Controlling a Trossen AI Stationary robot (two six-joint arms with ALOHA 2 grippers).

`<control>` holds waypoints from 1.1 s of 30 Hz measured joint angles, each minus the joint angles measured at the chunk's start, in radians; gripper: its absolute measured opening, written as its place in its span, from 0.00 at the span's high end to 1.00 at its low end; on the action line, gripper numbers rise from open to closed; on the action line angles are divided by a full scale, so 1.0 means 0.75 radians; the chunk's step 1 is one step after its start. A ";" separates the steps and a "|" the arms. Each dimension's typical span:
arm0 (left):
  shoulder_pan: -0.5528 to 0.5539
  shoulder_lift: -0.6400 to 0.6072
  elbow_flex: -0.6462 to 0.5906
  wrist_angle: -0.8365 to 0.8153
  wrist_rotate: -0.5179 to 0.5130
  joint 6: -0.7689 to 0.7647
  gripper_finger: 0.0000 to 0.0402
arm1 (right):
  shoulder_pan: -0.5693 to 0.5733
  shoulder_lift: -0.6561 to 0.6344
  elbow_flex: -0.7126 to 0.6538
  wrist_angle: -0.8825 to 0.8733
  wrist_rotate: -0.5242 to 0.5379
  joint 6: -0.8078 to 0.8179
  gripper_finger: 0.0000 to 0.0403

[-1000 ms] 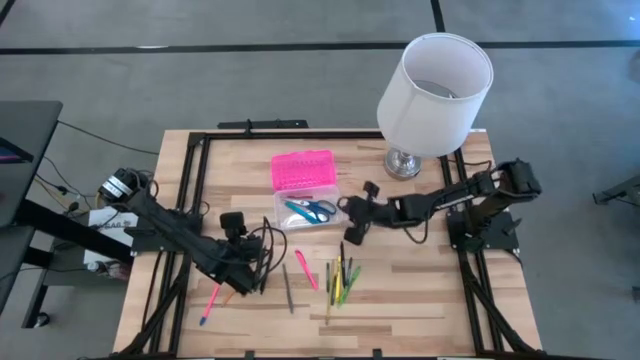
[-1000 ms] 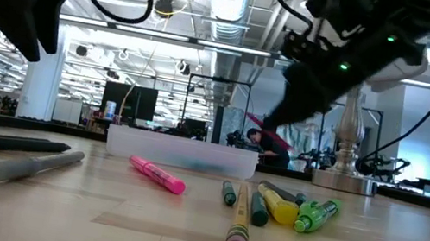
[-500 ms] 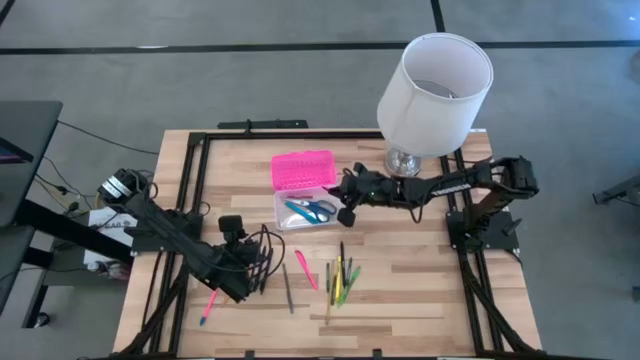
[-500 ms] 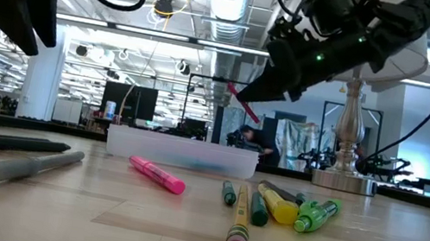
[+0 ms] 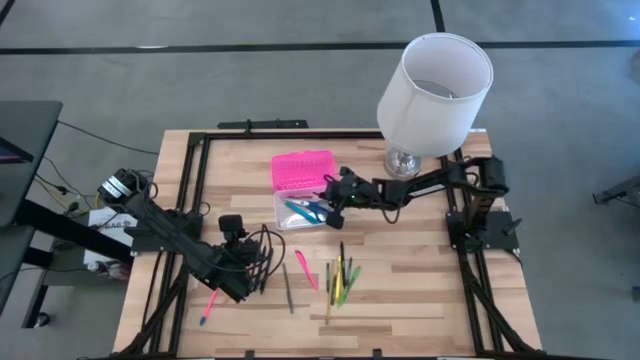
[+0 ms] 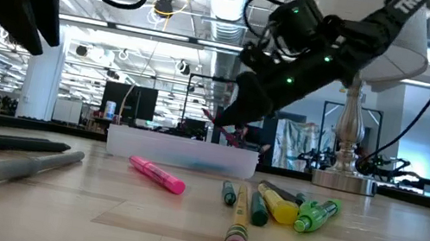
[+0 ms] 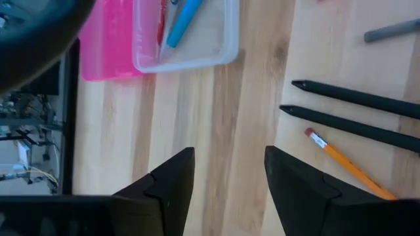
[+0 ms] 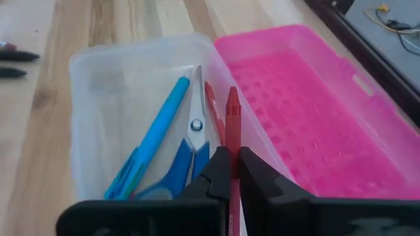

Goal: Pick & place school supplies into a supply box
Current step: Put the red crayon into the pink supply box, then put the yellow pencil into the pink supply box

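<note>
While clamped, slim red pencil (image 8: 232, 124), tip upward.

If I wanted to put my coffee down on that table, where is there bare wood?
Bare wood lies between the pink lid and the table's far left corner, and along the right side below the lamp. The middle is crowded: clear box, right gripper, loose pens.

Open supply box (image 5: 300, 210) holding scissors (image 8: 190, 154), red pencil (image 8: 232, 118) above, pens (image 5: 338, 278) on table

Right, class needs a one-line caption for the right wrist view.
Right claw holds a red crayon over the clear supply box.
</note>
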 joint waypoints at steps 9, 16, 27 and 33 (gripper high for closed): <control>-0.042 0.000 0.000 -0.005 0.011 -0.044 0.55 | -0.009 0.110 0.158 -0.176 -0.017 -0.032 0.87; -0.066 0.000 0.000 -0.002 0.028 -0.072 0.55 | -0.007 0.092 0.170 -0.187 -0.017 -0.042 0.72; -0.068 0.000 0.000 0.023 0.176 -0.293 0.55 | 0.062 0.089 0.170 -0.255 0.088 -0.080 0.67; -0.069 0.000 0.000 0.129 0.279 -0.345 0.55 | 0.124 0.089 0.170 -0.235 0.130 -0.177 0.70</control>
